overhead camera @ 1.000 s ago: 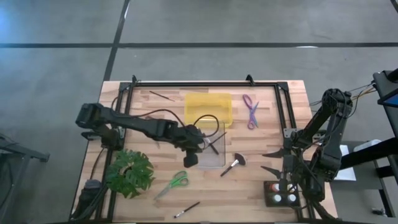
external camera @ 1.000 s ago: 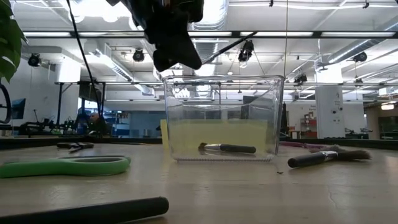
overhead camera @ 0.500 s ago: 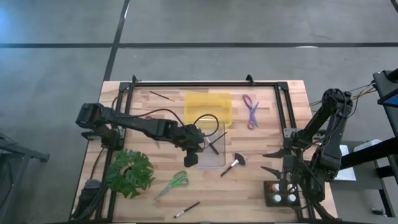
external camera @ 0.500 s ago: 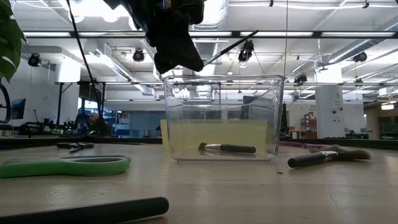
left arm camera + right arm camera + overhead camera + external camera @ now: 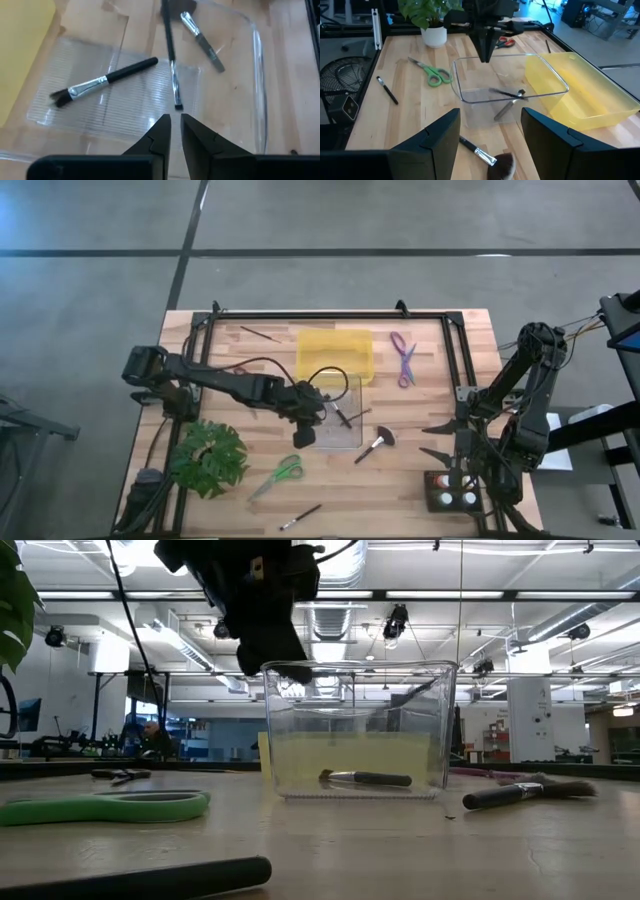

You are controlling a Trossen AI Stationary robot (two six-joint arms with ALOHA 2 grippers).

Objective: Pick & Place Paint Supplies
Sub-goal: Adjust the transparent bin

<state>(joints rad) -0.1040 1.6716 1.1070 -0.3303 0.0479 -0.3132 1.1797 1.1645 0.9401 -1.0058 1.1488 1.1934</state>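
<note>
Left jaws (image 5: 172, 131) barely parted above clear bin (image 5: 252, 95); released thin brush (image 5: 171, 60) below may bounce out; right jaws (image 5: 490, 125) open.

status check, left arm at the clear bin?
Left hand over clear bin, barely parted, empty. Thin brush inside bin. Right hand open, idle at table edge. Nothing blocking.

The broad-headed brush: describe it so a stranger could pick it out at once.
Find the clear bin at the middle of the table, below the yellow tray in the high view. The broad-headed brush lies on bare wood just to its right. Unlike the thin brushes nearby, it ends in a wide, dark, fanned head.
</note>
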